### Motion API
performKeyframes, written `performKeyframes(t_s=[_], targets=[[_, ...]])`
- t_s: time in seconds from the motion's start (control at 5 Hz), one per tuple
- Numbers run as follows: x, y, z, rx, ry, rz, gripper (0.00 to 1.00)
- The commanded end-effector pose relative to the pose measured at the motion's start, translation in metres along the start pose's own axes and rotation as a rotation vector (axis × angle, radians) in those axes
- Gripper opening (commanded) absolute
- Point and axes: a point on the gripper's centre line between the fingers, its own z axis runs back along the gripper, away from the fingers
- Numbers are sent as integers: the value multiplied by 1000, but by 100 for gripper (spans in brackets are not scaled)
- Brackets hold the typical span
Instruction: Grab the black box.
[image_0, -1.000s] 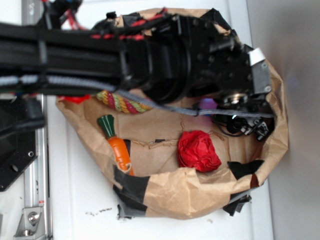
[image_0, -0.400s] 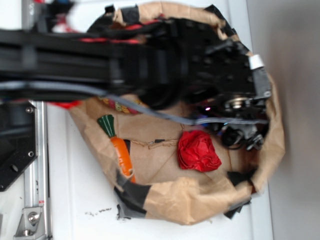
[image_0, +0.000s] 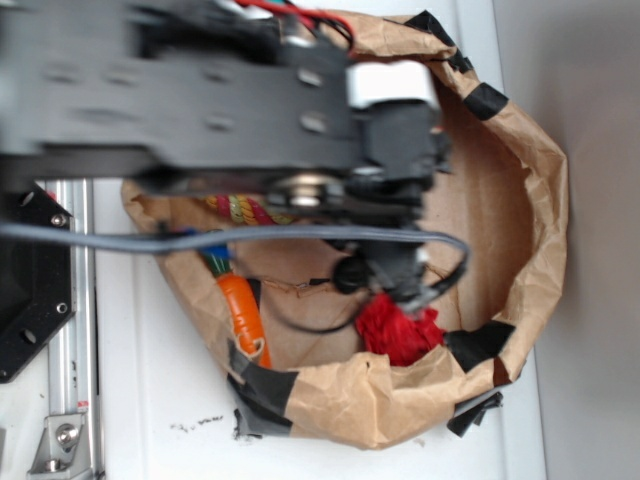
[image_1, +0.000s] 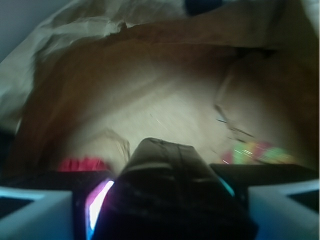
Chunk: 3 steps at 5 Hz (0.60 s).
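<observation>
**One glossy box, caught between the fingers**

Wrist view first: we see a dark, shiny, round-edged shape filling the gap between the pale fingers. We take it for the black box. The jaws look closed narrowly onto its two sides, though blur softens every edge, so we hold that loosely. From outside, the gripper hangs inside the crumpled paper bag, just above the red paper ball, and the box itself is hidden there behind the black fingers.

How will it handle? We reckon light, stiff and slick: a hard glossy skin with rounded edges gives the pads little to bite. The flat opposite sides are the place to hold it, square on, never across a corner.

Around it, everything is softer: wrinkled brown paper, matte black tape patches along the rim, a plush carrot toy, and a twisted rope peeking from under the arm.
</observation>
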Motion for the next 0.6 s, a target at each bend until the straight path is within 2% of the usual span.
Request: performKeyframes(t_s=[0.0, 0.2, 0.4], targets=[[4, 12, 77, -34, 138, -26, 0], [14, 3, 82, -8, 174, -18, 0], [17, 2, 71, 20, 170, -26, 0]])
